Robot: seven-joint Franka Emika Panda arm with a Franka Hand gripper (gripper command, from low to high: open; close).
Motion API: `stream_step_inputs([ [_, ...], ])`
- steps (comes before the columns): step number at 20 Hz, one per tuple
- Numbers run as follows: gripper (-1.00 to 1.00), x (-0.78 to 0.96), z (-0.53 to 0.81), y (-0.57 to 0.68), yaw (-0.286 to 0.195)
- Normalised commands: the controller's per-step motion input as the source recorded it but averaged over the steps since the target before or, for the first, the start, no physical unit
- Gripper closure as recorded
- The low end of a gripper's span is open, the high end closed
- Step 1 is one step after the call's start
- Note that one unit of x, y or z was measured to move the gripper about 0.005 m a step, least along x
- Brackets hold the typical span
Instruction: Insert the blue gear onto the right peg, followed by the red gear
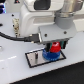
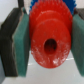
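Here we see the gripper (image 2: pixel 46 42) clamped on the red gear (image 2: pixel 48 41), held just above the blue gear (image 1: pixel 49 55) on the grey plate (image 1: pixel 33 59). Next, we judge, it rises slightly and shifts a little left, hub hole not yet aligned.

Bright, even light; both pictures small, soft and blurred throughout
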Motion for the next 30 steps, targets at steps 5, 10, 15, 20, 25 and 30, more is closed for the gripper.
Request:
stream_step_inputs([
  [5,1.0,0.11,0.16,-0.08,0.0],
  [10,1.0,0.05,0.36,-0.2,0.0],
  [15,1.0,0.17,0.15,-0.08,0.0],
  [20,1.0,0.19,-0.01,-0.04,0.0],
  [25,1.0,0.18,-0.11,-0.06,0.0],
  [30,1.0,0.2,-0.14,-0.07,0.0],
])
